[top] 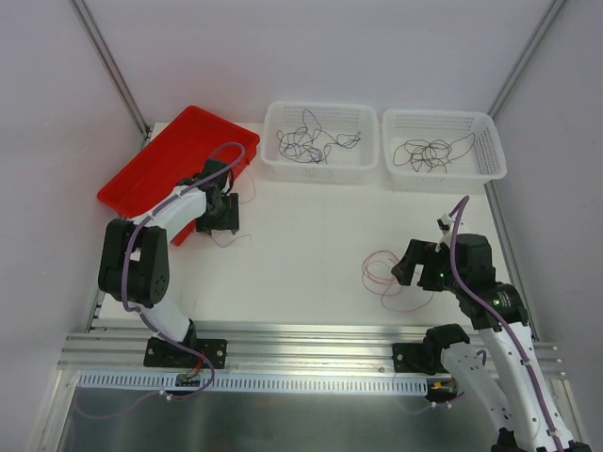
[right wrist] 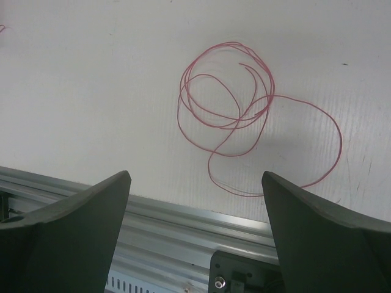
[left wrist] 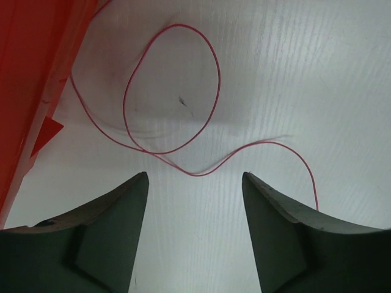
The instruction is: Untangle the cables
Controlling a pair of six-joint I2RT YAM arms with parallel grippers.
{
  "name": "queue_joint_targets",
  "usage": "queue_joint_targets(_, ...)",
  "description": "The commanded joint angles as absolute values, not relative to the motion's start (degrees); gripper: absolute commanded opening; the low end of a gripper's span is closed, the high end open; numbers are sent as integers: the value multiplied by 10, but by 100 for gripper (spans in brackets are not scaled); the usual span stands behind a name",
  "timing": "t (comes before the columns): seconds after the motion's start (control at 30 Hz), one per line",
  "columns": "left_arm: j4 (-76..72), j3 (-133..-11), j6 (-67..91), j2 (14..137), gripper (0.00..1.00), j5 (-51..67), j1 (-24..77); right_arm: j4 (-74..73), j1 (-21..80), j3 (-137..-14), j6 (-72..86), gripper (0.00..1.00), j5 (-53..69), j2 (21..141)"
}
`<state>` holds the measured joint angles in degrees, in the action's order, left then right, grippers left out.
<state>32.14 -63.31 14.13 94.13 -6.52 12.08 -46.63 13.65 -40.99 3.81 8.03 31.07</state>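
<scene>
1. the left gripper (left wrist: 195, 175) is hanging over the table (left wrist: 317, 73) with its jaws standing well apart and gripping nothing. bare table is showing between its two fingers (left wrist: 116, 213).
2. a loose cable (left wrist: 219, 70), red-pink and hair-thin, is lying flat just ahead of those fingertips. it is forming one big loop beyond the finger on the left of the wrist view and dipping into the mouth of the gap between the tips. from there it is arching over to the other finger, with its end running down beside that finger's outer edge. i cannot tell whether it is touching either finger.
3. the red tray (left wrist: 27, 67) is sitting off the outer side of the left-hand finger, and the cable's far end is running up along its edge.
4. the right gripper (right wrist: 196, 175) is holding its jaws very wide, with nothing between them.
5. a red-pink coil (right wrist: 250, 116) is lying ahead of the right fingers, apart from both tips. several of its turns are overlapping, and one larger loop is swinging out toward the right-hand finger's side.
6. a metal rail (right wrist: 183, 223) is running across just beneath the right fingertips.
7. well away from both pairs of fingers, the left basket (top: 320, 108) is holding black cables (top: 306, 146), and the right basket (top: 438, 117) is holding black cables (top: 424, 153).
</scene>
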Motion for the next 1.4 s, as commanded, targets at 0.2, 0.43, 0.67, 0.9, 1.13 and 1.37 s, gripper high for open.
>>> queue_joint_targets(0.2, 308, -710, 78, 1015, 52, -83, 128, -480, 140, -417, 37, 94, 81, 301)
queue_joint_targets(0.43, 309, -720, 70, 1060, 44, -70, 128, -479, 140, -418, 38, 94, 81, 305)
queue_joint_targets(0.67, 312, -705, 78, 1030, 11, -43, 138, -480, 140, -420, 36, 94, 79, 308)
queue_joint_targets(0.9, 362, -759, 105, 916, 0, -16, 140, -474, 139, -424, 39, 94, 83, 317)
queue_joint_targets(1.13, 422, -932, 119, 848, 0, -40, 130, -480, 140, -435, 36, 94, 83, 327)
queue_joint_targets(1.37, 442, -1148, 147, 861, 0, -64, 66, -484, 140, -442, 38, 94, 83, 330)
